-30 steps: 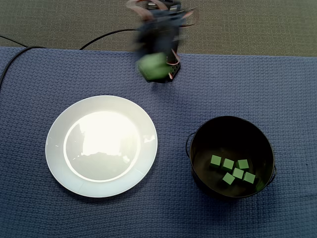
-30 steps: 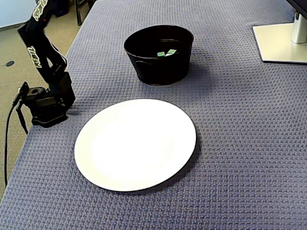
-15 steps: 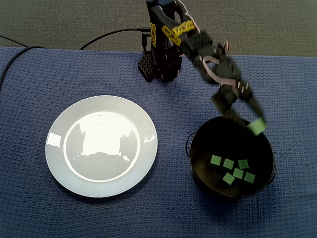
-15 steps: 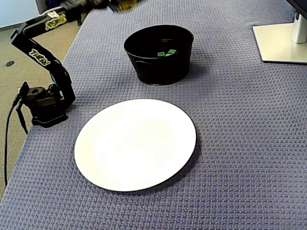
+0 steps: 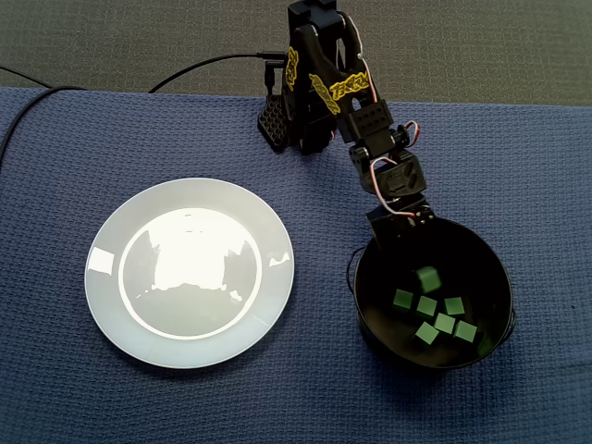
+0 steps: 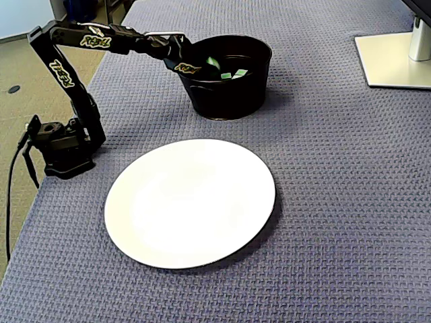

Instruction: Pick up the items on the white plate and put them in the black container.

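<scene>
Green cube (image 5: 426,277) inside black container (image 5: 490,264), lower right of frame, above six other cubes (image 5: 435,319). Jaws at rim, dark on dark: cannot tell whether released. Cube likely light, rigid; pinch opposite flat faces.

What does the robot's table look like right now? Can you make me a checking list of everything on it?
Surface: blue-grey woven cloth covers the table and lies flat.
Job's things: white plate is bare; black container holds six green cubes on its floor, plus a seventh cube, blurred, nearer the tool.
Clutter: pale stand base at a far corner of the cloth.
Grippers: tool is over the container's rim; open or shut cannot be told.
Cables: black cable leads to the arm.
Surroundings: grey carpet beyond the table.
</scene>
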`<action>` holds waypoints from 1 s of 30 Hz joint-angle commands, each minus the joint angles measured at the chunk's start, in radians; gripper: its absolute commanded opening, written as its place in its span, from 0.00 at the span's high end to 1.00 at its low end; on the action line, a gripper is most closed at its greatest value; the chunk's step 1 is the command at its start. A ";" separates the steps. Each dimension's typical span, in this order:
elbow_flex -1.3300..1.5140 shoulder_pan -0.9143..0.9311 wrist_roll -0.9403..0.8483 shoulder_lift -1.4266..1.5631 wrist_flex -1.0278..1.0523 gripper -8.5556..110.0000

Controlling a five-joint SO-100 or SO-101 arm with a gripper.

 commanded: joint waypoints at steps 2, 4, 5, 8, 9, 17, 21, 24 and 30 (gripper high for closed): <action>-0.054 0.052 0.006 0.074 0.077 0.64; -0.164 0.094 -0.035 0.160 0.253 0.62; -0.253 0.121 -0.069 0.209 0.400 0.62; -0.554 0.216 -0.153 0.341 0.738 0.60; -0.661 0.241 -0.199 0.370 0.847 0.61; -1.150 0.405 -0.517 0.680 1.606 0.82; -0.904 0.483 -0.563 0.985 1.646 0.84; -0.692 0.532 -0.586 1.200 1.689 0.85; -0.362 0.522 -0.538 1.341 1.666 0.87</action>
